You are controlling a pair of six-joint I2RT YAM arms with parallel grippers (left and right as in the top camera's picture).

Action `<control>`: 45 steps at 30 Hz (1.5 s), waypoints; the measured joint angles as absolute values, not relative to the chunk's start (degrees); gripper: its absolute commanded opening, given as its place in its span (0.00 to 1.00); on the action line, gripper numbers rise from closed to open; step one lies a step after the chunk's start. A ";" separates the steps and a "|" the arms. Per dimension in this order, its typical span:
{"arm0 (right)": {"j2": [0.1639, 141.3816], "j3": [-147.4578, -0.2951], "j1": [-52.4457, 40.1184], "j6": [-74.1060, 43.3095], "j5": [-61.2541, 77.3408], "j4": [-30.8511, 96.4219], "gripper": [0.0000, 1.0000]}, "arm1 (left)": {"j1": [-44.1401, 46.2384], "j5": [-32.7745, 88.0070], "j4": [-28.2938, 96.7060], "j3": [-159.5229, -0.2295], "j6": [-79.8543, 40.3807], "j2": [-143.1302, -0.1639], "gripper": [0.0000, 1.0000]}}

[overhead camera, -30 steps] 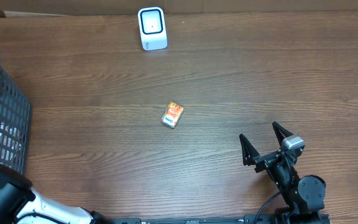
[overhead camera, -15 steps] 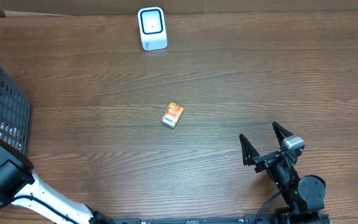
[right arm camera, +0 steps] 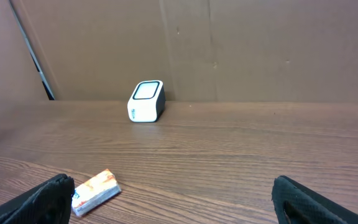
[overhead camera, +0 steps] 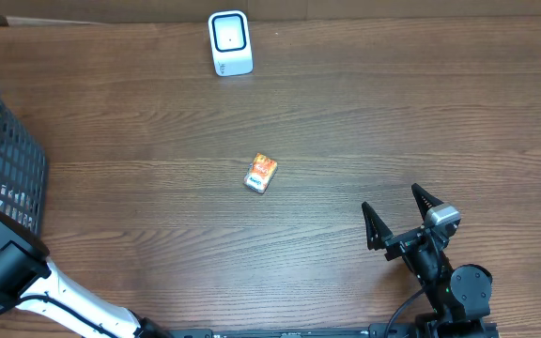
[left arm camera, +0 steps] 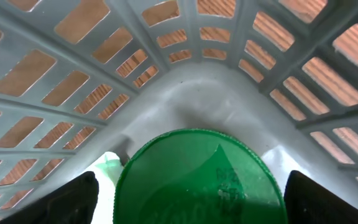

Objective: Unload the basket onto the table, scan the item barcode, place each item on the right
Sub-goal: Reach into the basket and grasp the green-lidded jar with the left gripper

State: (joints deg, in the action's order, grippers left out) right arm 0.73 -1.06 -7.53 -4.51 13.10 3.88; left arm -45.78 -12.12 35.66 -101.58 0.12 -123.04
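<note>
At the far left edge of the wooden table (overhead camera: pixel 364 103) stands a grey slatted basket (overhead camera: pixel 3 164), and the left arm (overhead camera: pixel 12 272) reaches into it from the near corner. In the left wrist view, the left gripper (left arm camera: pixel 191 190) is inside the basket, low in a corner. Its two dark fingers (left arm camera: pixel 67 202) stand apart on either side of a round green lid (left arm camera: pixel 197 177). A gap shows between the lid and one finger. Whether the other finger touches it cannot be told.

Toward the middle, a white barcode scanner (overhead camera: pixel 230 42) stands upright at the table's far edge, its window facing the near side. Well apart from it, about mid-table, a small orange packet (overhead camera: pixel 262 173) lies flat with nothing touching it.

On the right, near the front edge, the right gripper (overhead camera: pixel 393 202) is spread wide and holds nothing. Its wrist camera looks across the table at the packet and the scanner.
</note>
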 measured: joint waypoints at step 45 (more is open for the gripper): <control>0.73 -1.06 -7.53 -4.54 13.08 3.90 1.00 | -45.78 -6.81 37.65 -99.81 -8.56 -97.45 0.37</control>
